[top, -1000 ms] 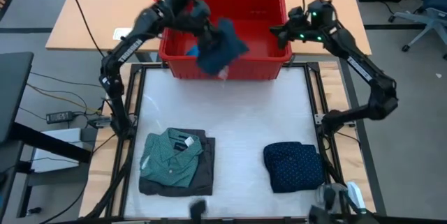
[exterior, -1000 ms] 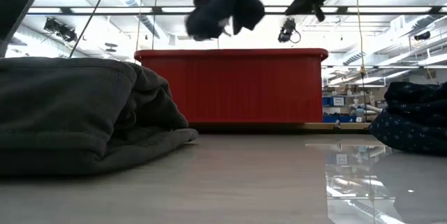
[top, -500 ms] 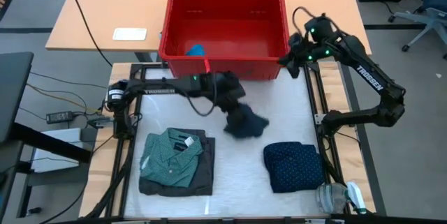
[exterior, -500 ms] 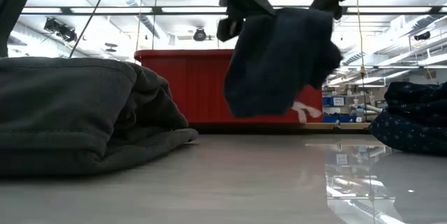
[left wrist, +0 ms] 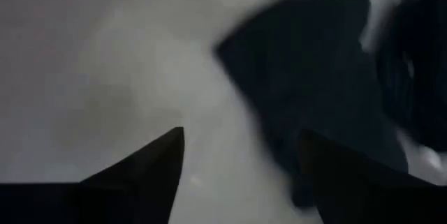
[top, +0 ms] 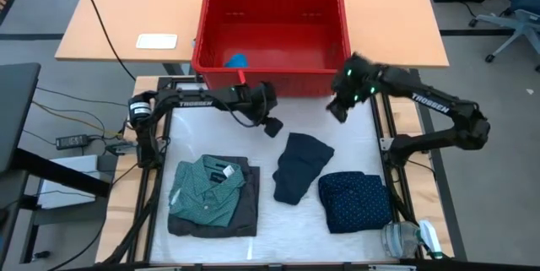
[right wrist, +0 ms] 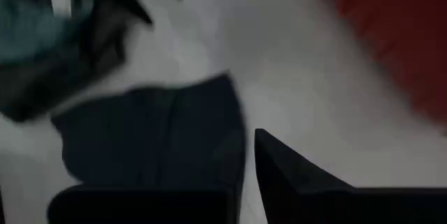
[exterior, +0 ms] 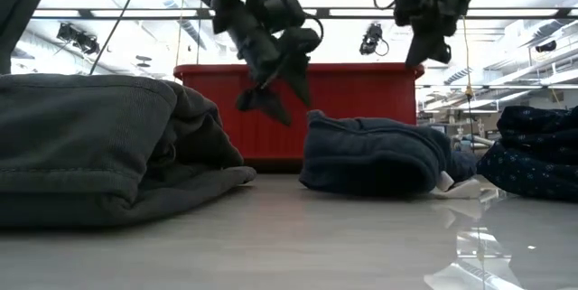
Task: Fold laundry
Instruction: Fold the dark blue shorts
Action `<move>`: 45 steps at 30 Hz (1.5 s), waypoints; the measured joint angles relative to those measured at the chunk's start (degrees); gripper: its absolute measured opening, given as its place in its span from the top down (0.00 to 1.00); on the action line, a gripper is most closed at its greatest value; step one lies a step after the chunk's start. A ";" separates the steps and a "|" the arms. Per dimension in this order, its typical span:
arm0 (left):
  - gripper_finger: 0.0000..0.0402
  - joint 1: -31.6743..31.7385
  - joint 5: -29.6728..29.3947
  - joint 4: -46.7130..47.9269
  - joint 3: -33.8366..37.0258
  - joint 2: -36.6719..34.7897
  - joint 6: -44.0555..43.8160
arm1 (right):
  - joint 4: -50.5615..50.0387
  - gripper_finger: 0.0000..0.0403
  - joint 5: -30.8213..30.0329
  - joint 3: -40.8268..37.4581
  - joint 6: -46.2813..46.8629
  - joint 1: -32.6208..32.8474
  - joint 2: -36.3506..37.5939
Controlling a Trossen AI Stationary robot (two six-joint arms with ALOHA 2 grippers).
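The basket (top: 272,26) stands at the table's (top: 211,132) far edge. Near left lies the shirt (top: 205,189) on another garment (top: 246,212); near right the dotted piece (top: 355,201), the plain piece (top: 299,165) just left.

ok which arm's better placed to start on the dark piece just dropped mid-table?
Left, probably. The left gripper hangs open just off the plain dark garment; the right gripper hovers farther away near the red basket.

Two dark, near-black arms of slim tubular links with bulkier rounded joints. White "TROSSEN" lettering along the forearm link of the left arm (top: 187,102) and again on the right arm (top: 426,105). Small green indicator lights glowing near the wrist of the right one (several dots, close together). Thin black cables looped beside the wrists. Tapered, wedge-shaped dark fingers (left wrist: 143,172) on the left end effector (top: 270,124), matte and unmarked.
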State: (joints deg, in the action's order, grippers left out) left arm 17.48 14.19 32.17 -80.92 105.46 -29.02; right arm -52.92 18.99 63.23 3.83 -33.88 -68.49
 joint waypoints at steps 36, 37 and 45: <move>0.36 -19.82 9.31 3.52 11.07 -4.99 34.39 | 25.79 0.82 -20.01 0.52 38.39 50.13 -33.93; 0.36 -20.06 9.27 4.06 11.07 -5.15 33.46 | 24.12 0.84 -22.27 0.52 40.93 48.87 -33.37; 0.36 -20.27 4.57 4.92 11.03 -7.55 31.33 | 17.11 0.84 -34.24 0.54 50.09 37.13 -22.42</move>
State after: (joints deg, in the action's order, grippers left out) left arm -2.79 18.76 37.09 -69.89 97.90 2.31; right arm -35.81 -15.24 63.77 53.92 3.24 -90.91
